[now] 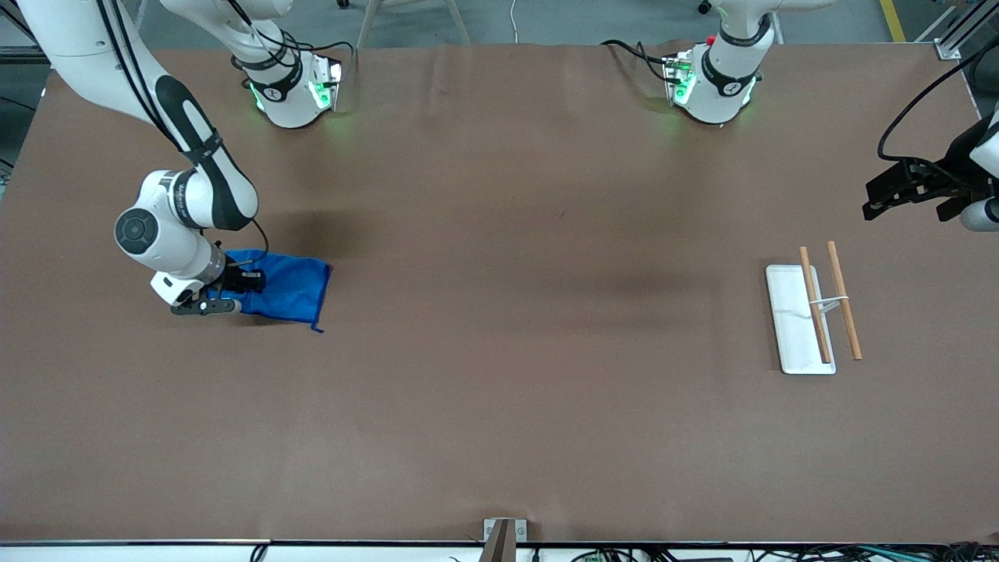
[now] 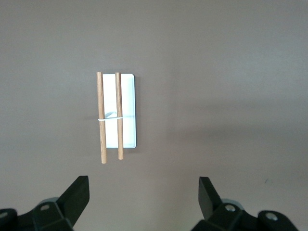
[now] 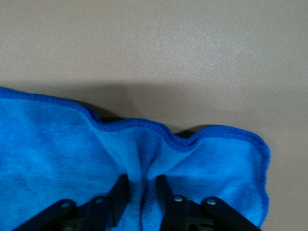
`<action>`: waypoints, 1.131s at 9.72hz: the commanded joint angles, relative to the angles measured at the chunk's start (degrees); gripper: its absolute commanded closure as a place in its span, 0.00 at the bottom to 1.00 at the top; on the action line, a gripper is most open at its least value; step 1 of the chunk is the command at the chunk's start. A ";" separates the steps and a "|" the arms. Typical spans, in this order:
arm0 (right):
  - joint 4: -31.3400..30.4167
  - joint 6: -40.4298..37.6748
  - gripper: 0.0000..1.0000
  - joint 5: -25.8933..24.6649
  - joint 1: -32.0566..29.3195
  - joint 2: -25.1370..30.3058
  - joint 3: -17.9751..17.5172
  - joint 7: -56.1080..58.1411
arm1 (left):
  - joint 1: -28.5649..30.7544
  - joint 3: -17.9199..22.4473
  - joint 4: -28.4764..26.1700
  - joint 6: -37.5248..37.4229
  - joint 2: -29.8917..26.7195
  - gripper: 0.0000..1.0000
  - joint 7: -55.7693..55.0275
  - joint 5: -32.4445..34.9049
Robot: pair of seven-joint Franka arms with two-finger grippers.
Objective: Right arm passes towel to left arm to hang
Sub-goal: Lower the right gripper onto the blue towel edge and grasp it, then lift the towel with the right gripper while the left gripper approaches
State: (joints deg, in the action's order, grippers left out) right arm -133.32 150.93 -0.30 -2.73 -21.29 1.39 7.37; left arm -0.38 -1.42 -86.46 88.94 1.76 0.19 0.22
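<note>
Opening stage of the hand-over. The towel (image 1: 289,287) lies on the table (image 1: 499,390) toward the right arm's end, not yet lifted; the pass and the hanging are both judged to be still ahead. The right gripper (image 1: 226,290) is down at the towel's edge. In the right wrist view its fingers (image 3: 120,192) stand nearly together with a raised fold of blue cloth pinched between them, so the grasp appears made, or all but made, while the rest of the towel lies spread flat. The right arm reaches from its base down to the table, its wrist bent low over the cloth.

The left gripper (image 1: 909,191) waits in the air at the left arm's end of the table, over bare table beside the rack (image 1: 812,316). Its fingers (image 2: 74,197) are spread wide and hold nothing. The rack, a white tray (image 2: 129,110) carrying two wooden rods (image 2: 110,115), stands bare, well apart from the towel.
</note>
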 commanded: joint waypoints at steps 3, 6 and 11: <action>3.12 -12.95 0.99 0.38 -1.32 5.10 -1.56 0.72 | -0.15 0.10 -0.99 0.27 0.79 0.00 -0.27 0.04; 22.34 -40.90 0.99 6.96 -0.79 6.53 -2.10 -0.77 | -0.23 0.10 -0.99 0.27 1.13 0.00 -0.19 0.04; 28.99 -46.26 0.99 15.72 -0.53 6.97 -13.85 -6.75 | 0.20 0.27 -0.72 0.27 1.57 0.00 0.34 -0.66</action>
State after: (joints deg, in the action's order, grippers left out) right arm -104.67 104.22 11.63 -2.69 -13.89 -9.47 1.60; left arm -0.34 -1.40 -86.47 88.94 2.05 0.19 0.22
